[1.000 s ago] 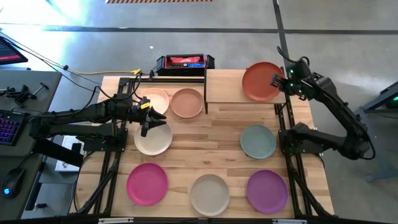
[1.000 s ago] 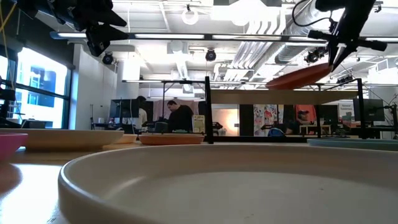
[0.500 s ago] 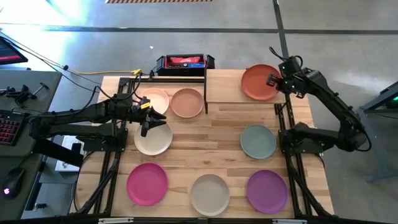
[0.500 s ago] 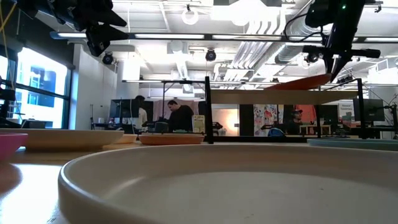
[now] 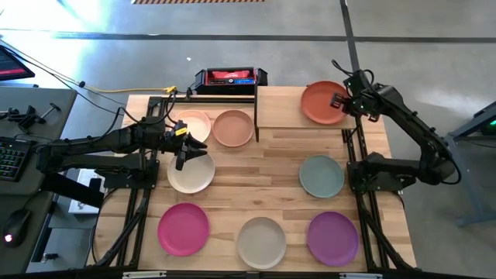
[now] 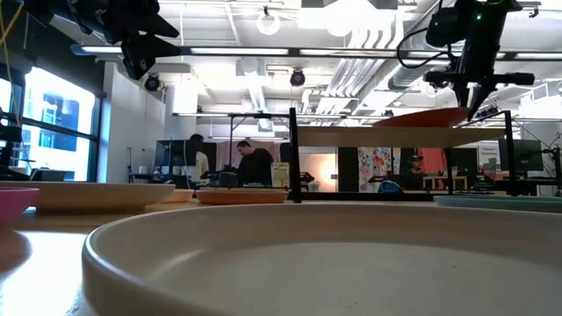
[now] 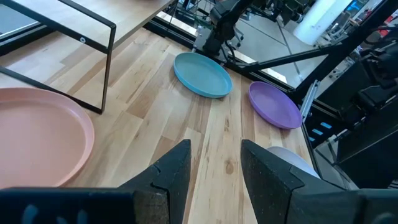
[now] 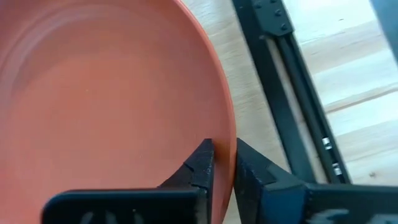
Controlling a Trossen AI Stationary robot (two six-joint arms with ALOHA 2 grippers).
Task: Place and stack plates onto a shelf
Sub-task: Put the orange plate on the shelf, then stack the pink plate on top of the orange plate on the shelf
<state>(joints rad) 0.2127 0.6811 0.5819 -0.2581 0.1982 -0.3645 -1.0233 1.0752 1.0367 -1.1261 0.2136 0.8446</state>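
An orange-red plate (image 5: 322, 102) sits over the right half of the shelf (image 5: 279, 108), a light-wood board on black legs (image 6: 386, 136). My right gripper (image 5: 341, 100) is shut on the plate's right rim. My left gripper (image 5: 183, 155) hovers open above a cream plate (image 5: 191, 173), touching nothing. Two peach plates (image 5: 194, 124) (image 5: 232, 128) lie left of the shelf. Sage green (image 5: 322, 176), magenta (image 5: 184, 229), off-white (image 5: 261, 242) and purple (image 5: 332, 238) plates lie flat on the table. My right gripper pinches the orange-red plate's rim (image 8: 227, 140) on its right side, one finger (image 8: 200, 163) inside the plate and one (image 8: 247, 169) outside. The fingers come from above, slanting in from the table's right. The plate (image 6: 430, 117) is slightly tilted, its left part low at the shelf board.
A black-and-red box (image 5: 230, 77) stands at the far edge left of the shelf. Black arm frames (image 5: 358, 167) run along both table sides. The shelf's left half is bare wood. People stand in the room beyond the table (image 6: 255, 165).
My right gripper has moved down and a little toward the table's left, staying shut on the orange-red plate. The plate, held clearly tilted above the shelf a second ago, has come down nearly level onto the board. The left arm has kept still.
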